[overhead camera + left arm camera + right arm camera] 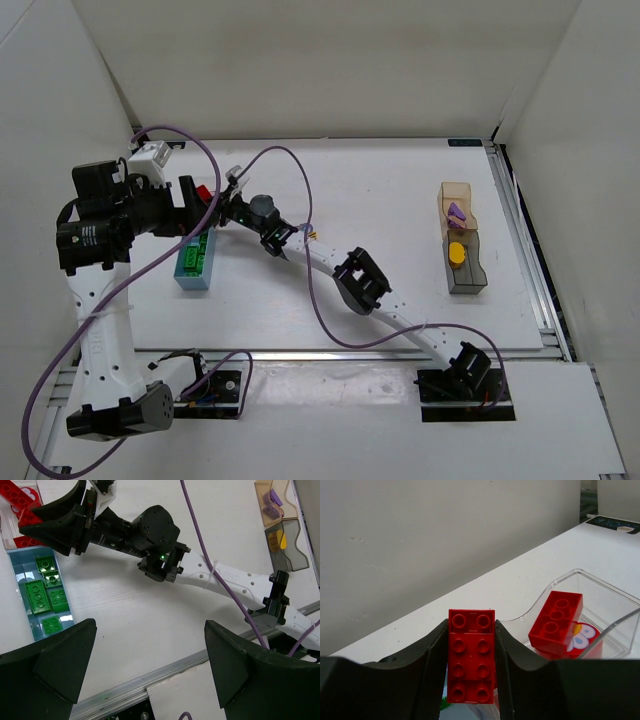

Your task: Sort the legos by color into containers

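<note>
We see the right gripper (470, 635) clamped on a red brick (471, 675) near the clear box (607, 587). The left gripper (150, 655) hangs wide open over the table (125, 615).

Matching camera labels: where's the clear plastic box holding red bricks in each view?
Right wrist: clear plastic box at right, beyond the right pincer holding a red rectangular brick.
Left wrist: box in the top-left corner, cropped.
Top external: mostly hidden under the arms, left of centre.
Shared landmark: right pincer, at the box everywhere.
</note>
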